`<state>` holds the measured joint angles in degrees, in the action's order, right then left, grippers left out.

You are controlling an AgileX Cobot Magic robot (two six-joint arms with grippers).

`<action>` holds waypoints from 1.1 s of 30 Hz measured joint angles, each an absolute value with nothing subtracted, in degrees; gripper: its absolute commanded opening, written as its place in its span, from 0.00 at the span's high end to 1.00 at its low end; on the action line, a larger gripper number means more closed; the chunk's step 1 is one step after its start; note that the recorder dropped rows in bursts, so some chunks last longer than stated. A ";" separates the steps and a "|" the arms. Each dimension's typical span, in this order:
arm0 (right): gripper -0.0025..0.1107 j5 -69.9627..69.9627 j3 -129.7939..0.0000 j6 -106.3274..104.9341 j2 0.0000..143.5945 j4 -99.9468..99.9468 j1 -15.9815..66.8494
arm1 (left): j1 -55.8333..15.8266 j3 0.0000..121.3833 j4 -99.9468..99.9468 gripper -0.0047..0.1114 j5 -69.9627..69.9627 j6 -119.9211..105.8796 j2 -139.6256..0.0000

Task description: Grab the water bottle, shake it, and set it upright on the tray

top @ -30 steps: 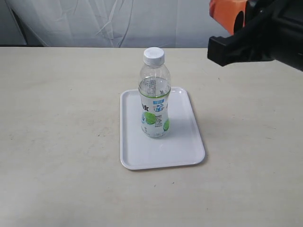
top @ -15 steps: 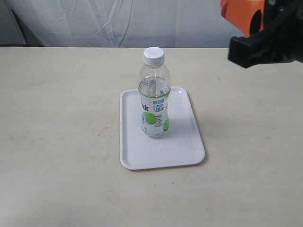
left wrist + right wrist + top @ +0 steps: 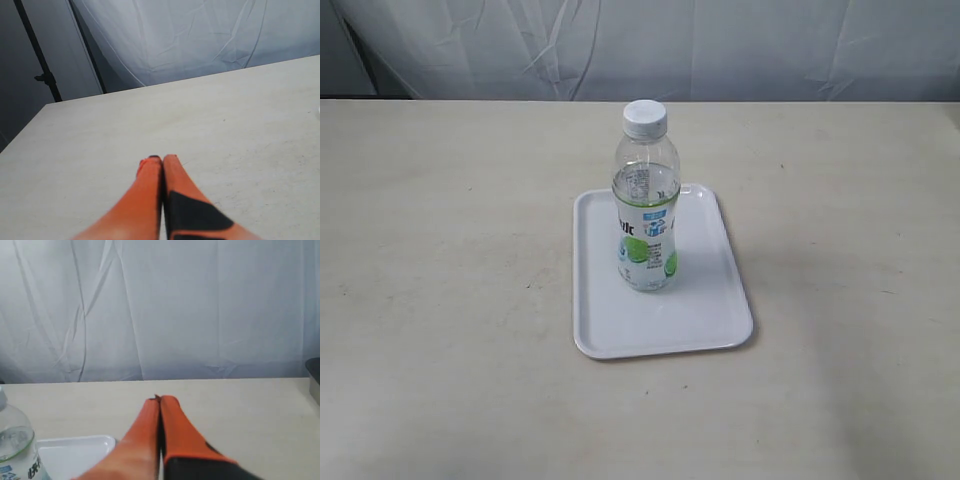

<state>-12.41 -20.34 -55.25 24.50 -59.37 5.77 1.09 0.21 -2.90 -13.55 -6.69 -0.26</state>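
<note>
A pale beige desk (image 3: 440,300), lightly scuffed and flecked with small dark specks, fills most of the exterior view. Behind the desk's far edge hangs a creased white cloth backdrop (image 3: 740,45). Past one corner of the desk, a thin black pole (image 3: 36,45) slants upward. A dark rounded object (image 3: 314,371) at the desk's edge is cut off and cannot be identified.
</note>
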 measured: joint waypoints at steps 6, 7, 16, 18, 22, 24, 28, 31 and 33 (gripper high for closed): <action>0.99 -13.26 -13.82 -47.81 20.15 -49.39 1.62 | 1.09 0.21 -2.90 0.96 -13.55 -6.69 -0.26; 0.99 -14.06 -13.05 -43.04 19.07 -44.36 0.61 | 1.09 0.21 -2.90 0.96 -13.55 -6.69 -0.26; 0.99 -16.04 -6.37 -4.45 9.75 -7.80 -2.00 | 1.09 0.21 -2.90 0.96 -13.55 -6.69 -0.26; 0.99 -16.17 -4.88 -1.44 8.64 -4.50 -2.00 | 1.09 0.21 -2.90 0.96 -13.55 -6.69 -0.26; 0.99 -16.64 -1.67 1.36 6.43 -1.31 -2.00 | 1.09 0.21 -2.90 0.96 -13.55 -6.69 -0.26; 0.99 -16.88 -0.77 1.76 5.61 -1.00 -2.00 | 1.09 0.21 -2.90 0.96 -13.55 -6.69 -0.26; 0.99 -17.33 -0.22 2.12 4.29 -0.53 -2.00 | 1.09 0.21 -2.90 0.96 -13.55 -6.69 -0.26; 0.99 -17.44 -0.18 2.35 3.74 -0.53 -2.00 | 1.09 0.21 -2.90 0.96 -13.55 -6.69 -0.26; 0.99 -17.57 -0.09 2.35 3.61 -0.53 -2.00 | 1.09 0.21 -2.90 0.96 -13.55 -6.69 -0.26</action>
